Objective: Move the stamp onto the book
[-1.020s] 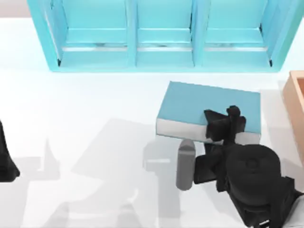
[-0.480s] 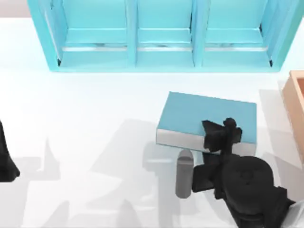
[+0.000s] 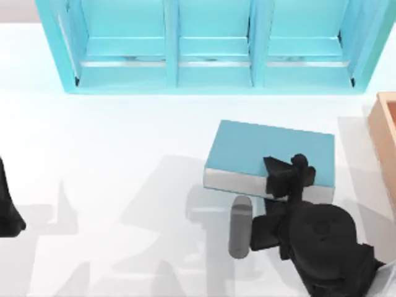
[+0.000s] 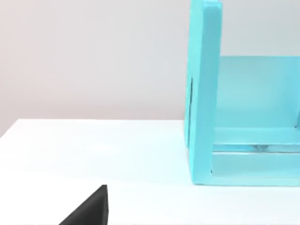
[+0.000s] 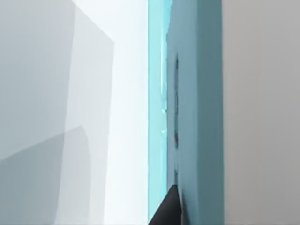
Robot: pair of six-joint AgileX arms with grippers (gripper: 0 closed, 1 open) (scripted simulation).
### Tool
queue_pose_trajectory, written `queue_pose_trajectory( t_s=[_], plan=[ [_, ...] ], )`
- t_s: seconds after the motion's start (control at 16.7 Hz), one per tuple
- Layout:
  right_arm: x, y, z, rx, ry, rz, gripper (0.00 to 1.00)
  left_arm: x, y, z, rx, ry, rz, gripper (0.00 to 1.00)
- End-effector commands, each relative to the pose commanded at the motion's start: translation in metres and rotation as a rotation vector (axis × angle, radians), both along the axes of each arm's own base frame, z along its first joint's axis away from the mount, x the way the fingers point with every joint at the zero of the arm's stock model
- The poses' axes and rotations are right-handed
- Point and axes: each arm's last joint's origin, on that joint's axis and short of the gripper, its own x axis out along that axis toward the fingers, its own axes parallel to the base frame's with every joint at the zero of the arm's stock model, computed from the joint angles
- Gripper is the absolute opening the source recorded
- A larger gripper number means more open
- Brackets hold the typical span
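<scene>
Big blue shelf (image 3: 210,46) runs along the back, and there's loads of bare table (image 3: 111,161) to the left. The book (image 3: 272,151) is held up off the table, looks rigid and roomy. Right gripper (image 3: 288,176) holds it by its near edge, and I can't spot the stamp. I'd guess it's light, stiff, pinchable by the sides. Left arm (image 3: 7,204) sits parked far left.

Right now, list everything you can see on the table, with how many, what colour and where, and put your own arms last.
book: one, teal cover, white page edges, right of table centre.
shelf: one, light blue, three bays, along the far edge.
box: one, orange-tan, at the table's right edge.
table: one, white.
right gripper: one, black, holding the book's near edge.
left arm: one, black, parked at the table's left edge.
</scene>
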Motion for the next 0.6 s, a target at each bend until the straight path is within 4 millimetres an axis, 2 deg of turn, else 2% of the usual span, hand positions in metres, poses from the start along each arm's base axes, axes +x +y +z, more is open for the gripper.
queue_pose_trajectory(
  t_s=[0.42,0.6],
  plan=[
    [0.0,0.0,0.0,0.0,0.0,0.0,0.98,0.0,0.0,0.0,0.0,0.0,0.0,1.0],
    [0.0,0.0,0.0,0.0,0.0,0.0,1.0,0.0,0.0,0.0,0.0,0.0,0.0,1.0]
  ],
)
